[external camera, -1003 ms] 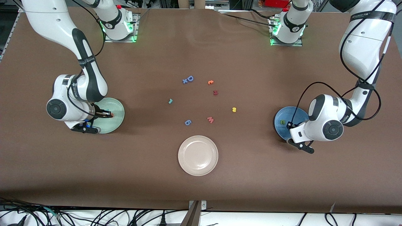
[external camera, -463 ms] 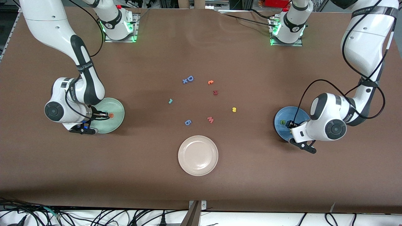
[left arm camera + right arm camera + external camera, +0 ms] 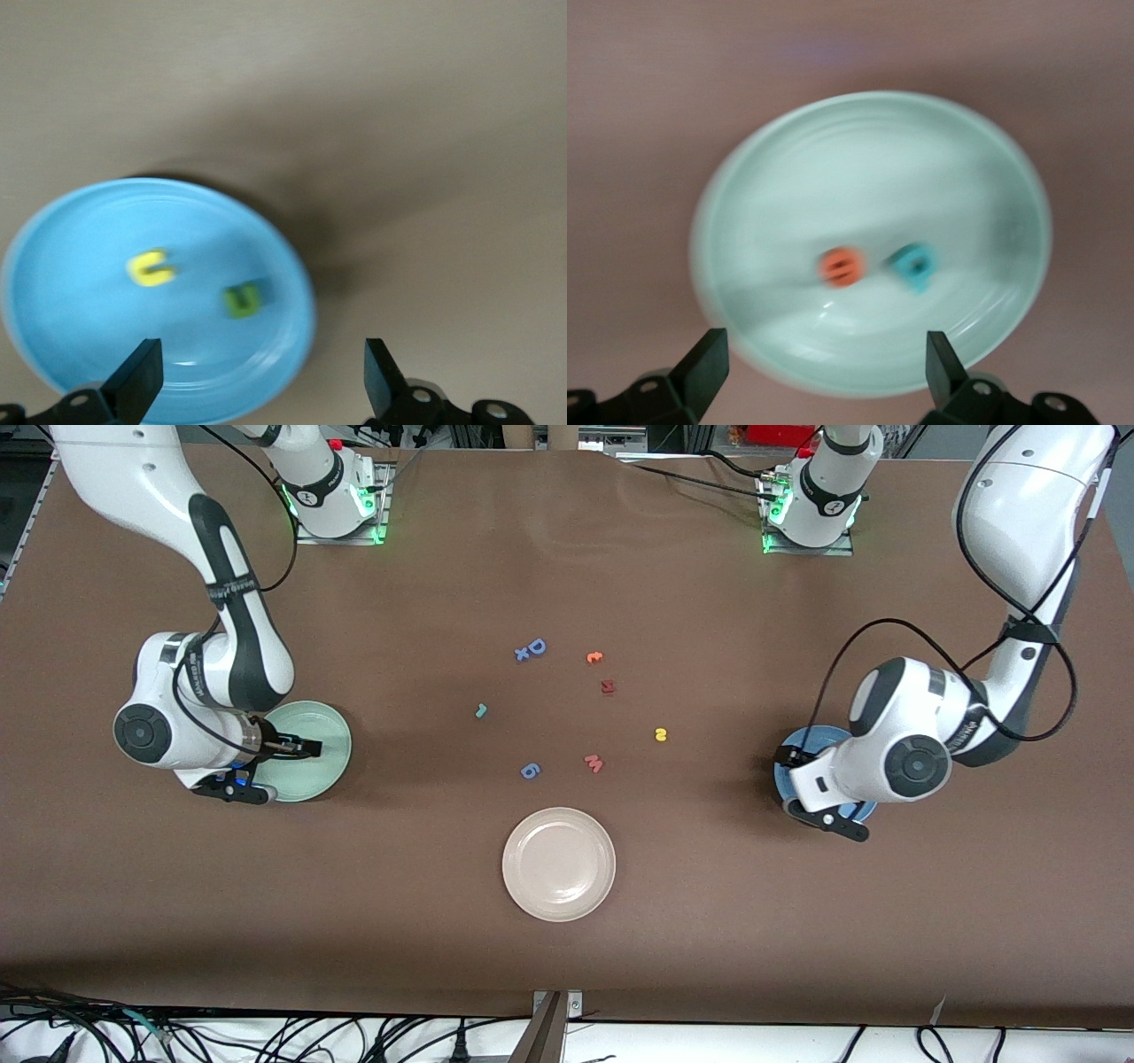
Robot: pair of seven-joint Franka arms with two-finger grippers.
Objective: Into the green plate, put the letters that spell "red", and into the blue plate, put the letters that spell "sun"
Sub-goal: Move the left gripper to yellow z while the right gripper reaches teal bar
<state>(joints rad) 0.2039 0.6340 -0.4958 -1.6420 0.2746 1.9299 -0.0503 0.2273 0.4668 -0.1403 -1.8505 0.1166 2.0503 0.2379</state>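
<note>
Both grippers have let go and lifted since a second ago, fingers now spread wide and empty. Under the right gripper (image 3: 819, 372), the green plate (image 3: 780, 186) holds the orange e (image 3: 841, 266) and teal d (image 3: 912, 266). Under the left gripper (image 3: 257, 376), the blue plate (image 3: 71, 239) holds the yellow u (image 3: 151, 268) and green n (image 3: 241, 299). Toward the table's middle from the green plate lies the r (image 3: 480, 710); the s (image 3: 660, 734) lies between it and the blue plate. Each arm should rise clear of its rim before reaching inward.
</note>
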